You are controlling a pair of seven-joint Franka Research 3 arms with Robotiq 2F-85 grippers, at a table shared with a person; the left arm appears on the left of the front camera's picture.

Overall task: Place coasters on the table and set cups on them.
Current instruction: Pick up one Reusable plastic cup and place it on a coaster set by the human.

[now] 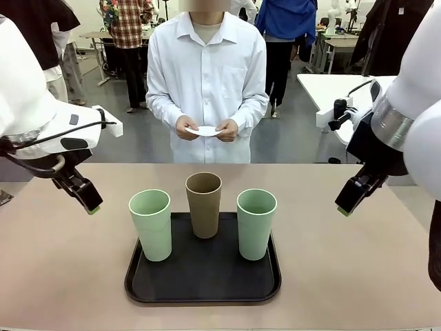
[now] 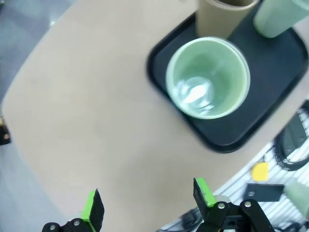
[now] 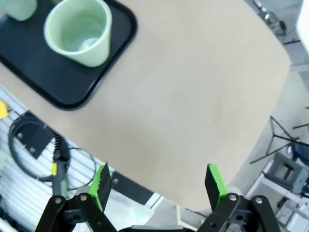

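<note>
Left wrist view: left hand [image 2: 147, 194] gapes wide, empty; right hand [image 3: 158, 174] likewise

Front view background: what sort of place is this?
Probably a robotics lab or workshop: the left gripper and right gripper flank the table, with a white table and standing people behind.

No words, labels or nos. can be read. The cups [image 1: 204, 207] and the black tray [image 1: 200, 277] look plain, w/ no print.
</note>
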